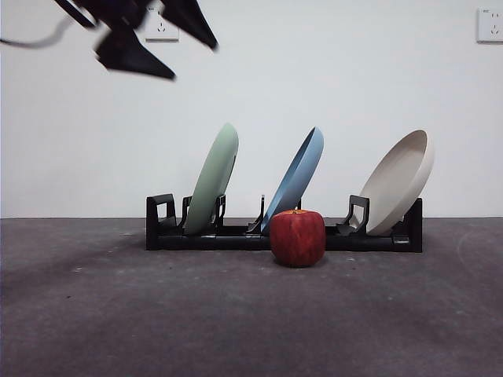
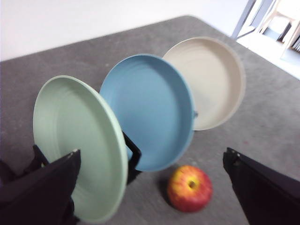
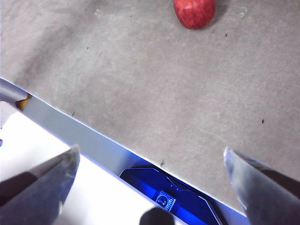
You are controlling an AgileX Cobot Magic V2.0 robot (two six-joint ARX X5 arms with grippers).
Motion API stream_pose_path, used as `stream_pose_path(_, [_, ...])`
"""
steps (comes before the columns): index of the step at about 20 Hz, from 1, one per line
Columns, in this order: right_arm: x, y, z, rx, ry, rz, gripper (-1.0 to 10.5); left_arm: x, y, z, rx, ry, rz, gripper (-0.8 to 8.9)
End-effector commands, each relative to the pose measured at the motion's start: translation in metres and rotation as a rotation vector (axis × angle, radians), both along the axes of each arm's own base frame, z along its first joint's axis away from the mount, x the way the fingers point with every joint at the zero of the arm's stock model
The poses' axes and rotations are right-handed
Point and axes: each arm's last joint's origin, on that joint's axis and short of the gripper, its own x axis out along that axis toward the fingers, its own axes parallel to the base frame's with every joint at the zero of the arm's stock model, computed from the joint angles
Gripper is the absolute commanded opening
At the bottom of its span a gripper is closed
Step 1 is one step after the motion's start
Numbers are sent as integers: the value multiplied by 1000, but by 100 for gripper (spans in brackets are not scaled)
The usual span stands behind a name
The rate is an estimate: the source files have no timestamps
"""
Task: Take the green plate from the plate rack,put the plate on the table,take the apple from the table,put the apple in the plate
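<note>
Pale sage-green, the green plate [image 1: 214, 179] stands in the plate rack [image 1: 169, 232], leaning on its edge in the slot at one end of this long black rack. In the next slot of the rack leans a blue plate [image 1: 296, 177], and in the far slot a beige plate [image 1: 401, 181]; all three plates tilt in the same direction and do not touch each other. The apple [image 1: 298, 237] sits on the table [image 1: 118, 314] just in front of the rack, below the blue plate, and its orange-yellow patch around the stem dip faces up in the left wrist view [image 2: 190, 188]. The left gripper [image 1: 149, 47] hangs in the air well above the end of the rack where the green plate stands, and its two black jaws are spread wide apart and hold nothing; in its own wrist view [image 2: 150, 180] one jaw shows in front of the lower rim of the green plate [image 2: 75, 140]. The right gripper [image 3: 150, 178] is also spread wide with nothing between the jaws, and it waits over the near edge of the table [image 3: 140, 84], well apart from the rack, with the apple [image 3: 194, 12] far from it.
</note>
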Motion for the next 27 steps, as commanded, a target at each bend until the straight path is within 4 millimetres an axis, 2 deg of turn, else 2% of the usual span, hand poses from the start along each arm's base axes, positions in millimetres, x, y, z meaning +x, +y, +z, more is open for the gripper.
stream_pose_path(1, [0,0,1,3,-4,-4,692,29,-16,-17,24,12,8,593])
stream_pose_path(6, [0,0,1,3,-4,-4,692,66,-36,-51,72,41,49,593])
stream_pose_path(11, [0,0,1,3,-4,-4,691,75,-47,-79,99,92,41,582])
stream_pose_path(12, [0,0,1,3,-4,-4,691,75,-49,-82,102,99,36,500])
stream_pose_path(14, [0,0,1,3,-4,-4,691,74,-51,-82,102,109,25,274])
stream_pose_path(18, [0,0,1,3,-4,-4,691,72,-51,-84,107,130,20,73])
stream_pose_path(21, [0,0,1,3,-4,-4,690,72,-50,-85,112,144,20,-8])
stream_pose_path(27, [0,0,1,3,-4,-3,690,71,-50,-84,95,150,3,-9])
